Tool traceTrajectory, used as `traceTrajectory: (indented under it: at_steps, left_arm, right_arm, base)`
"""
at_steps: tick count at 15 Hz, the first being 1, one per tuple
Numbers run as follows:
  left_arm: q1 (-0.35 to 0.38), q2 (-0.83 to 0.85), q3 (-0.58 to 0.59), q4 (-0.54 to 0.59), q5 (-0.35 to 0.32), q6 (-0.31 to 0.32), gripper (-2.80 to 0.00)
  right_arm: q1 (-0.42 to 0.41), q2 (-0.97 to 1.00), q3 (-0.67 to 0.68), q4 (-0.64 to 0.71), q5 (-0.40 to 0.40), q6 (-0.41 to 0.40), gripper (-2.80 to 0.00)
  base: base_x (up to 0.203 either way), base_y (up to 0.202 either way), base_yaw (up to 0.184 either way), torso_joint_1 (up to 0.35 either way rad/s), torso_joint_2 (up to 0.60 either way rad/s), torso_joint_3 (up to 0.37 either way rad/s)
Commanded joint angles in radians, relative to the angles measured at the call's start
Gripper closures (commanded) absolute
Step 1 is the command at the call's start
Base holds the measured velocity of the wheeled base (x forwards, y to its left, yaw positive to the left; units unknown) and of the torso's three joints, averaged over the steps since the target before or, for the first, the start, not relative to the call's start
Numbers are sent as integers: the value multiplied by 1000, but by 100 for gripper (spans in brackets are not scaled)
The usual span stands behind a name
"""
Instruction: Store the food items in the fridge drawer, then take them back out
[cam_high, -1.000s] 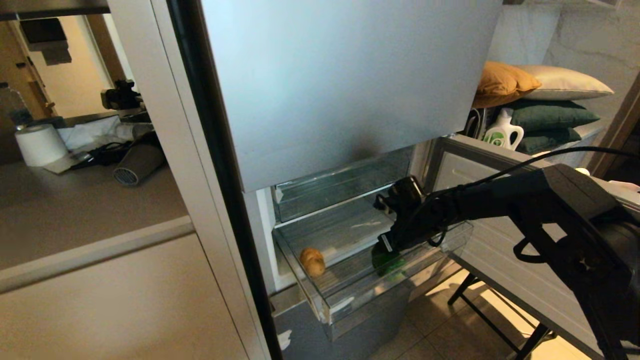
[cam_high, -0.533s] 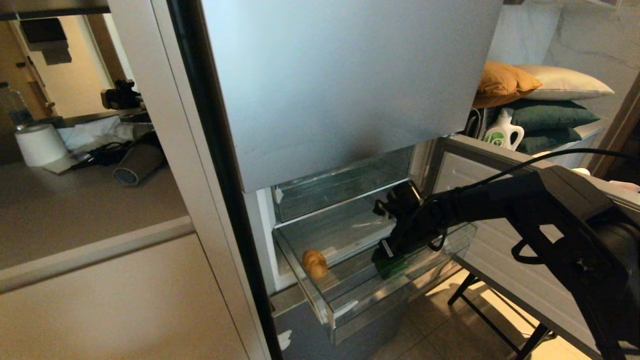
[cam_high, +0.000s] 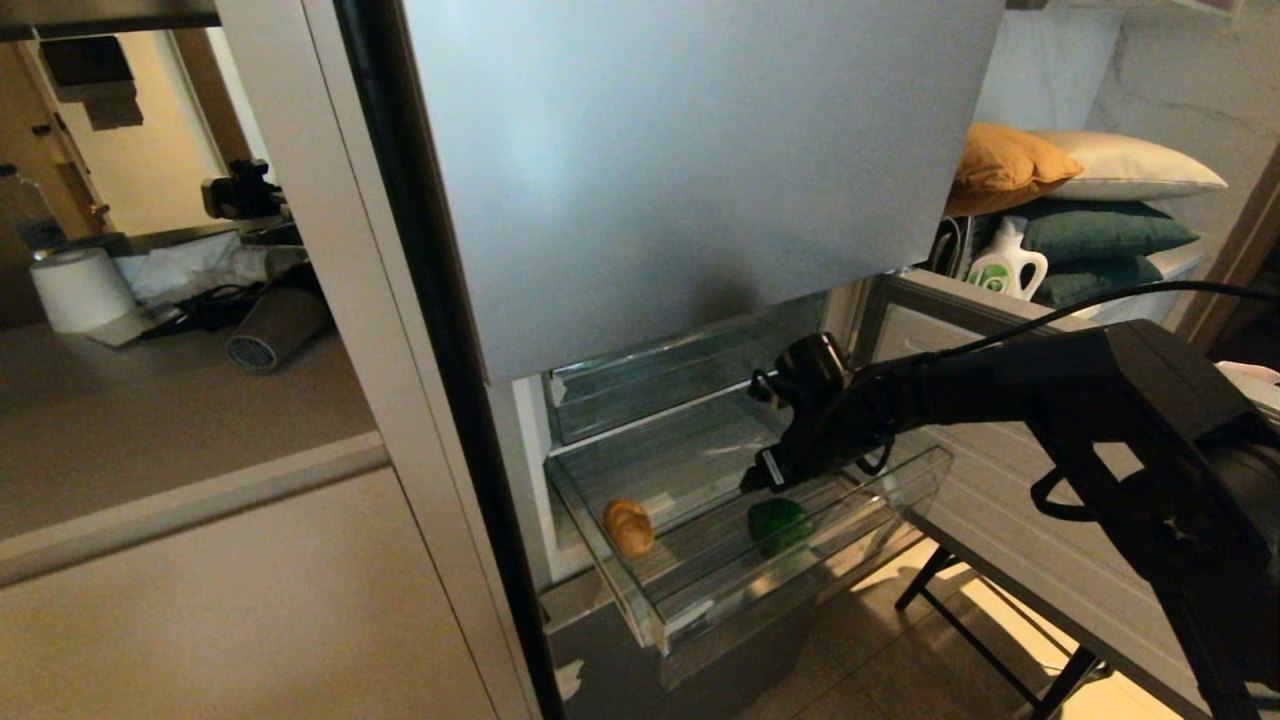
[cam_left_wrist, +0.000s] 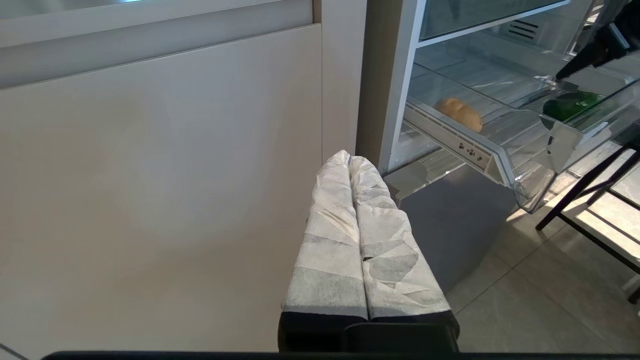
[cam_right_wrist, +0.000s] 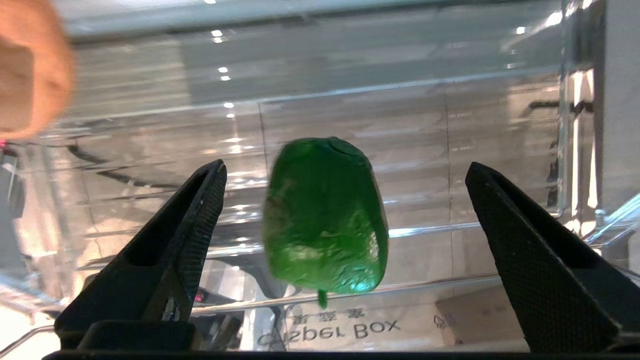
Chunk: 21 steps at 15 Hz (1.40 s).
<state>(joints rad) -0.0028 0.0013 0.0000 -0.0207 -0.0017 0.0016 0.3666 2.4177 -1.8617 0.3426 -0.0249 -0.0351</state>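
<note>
The fridge drawer (cam_high: 655, 625) stands pulled out, a clear bin with a ribbed floor. The tan potato (cam_high: 628, 527) lies at its left end and the green pepper (cam_high: 779, 524) lies further right. My right gripper (cam_high: 752, 482) hangs open just above the pepper, apart from it. In the right wrist view the pepper (cam_right_wrist: 325, 215) lies on the floor between the wide-spread black fingers (cam_right_wrist: 200, 210) of the right gripper (cam_right_wrist: 345, 166), touching neither, and the potato (cam_right_wrist: 30, 70) shows at the edge. My left gripper (cam_left_wrist: 350, 159), wrapped in white, is shut and parked beside the beige cabinet.
The tall silver upper door (cam_high: 680, 180) overhangs the drawer. A grey table on black legs (cam_high: 1000, 560) stands close on the right, with a detergent bottle (cam_high: 1005, 262) and pillows behind. A counter with a paper roll (cam_high: 80, 290) lies on top of the beige cabinet (cam_high: 250, 600).
The right gripper has opened wider and lifted off the pepper, which now lies free on the drawer floor. The potato and the left arm have not moved.
</note>
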Motion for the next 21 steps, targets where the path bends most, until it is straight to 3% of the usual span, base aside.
traceTrajectory:
  at_steps: [1,11,21]
  left_arm:
    - [0,0,11,-1,0,-1,0]
    - [0,0,11,-1,0,0,0]
    - [0,0,11,-1,0,0,0]
  right_arm:
    - [0,-35,8,1,0,-1,-280]
    - [0,-267,200,3,3,12,-280]
    - [5,-284,274,1,3,9,-280]
  base:
    - [0,0,0,0,0,0]
    - [0,0,0,0,0,0]
    - [0,0,0,72,-149,-77]
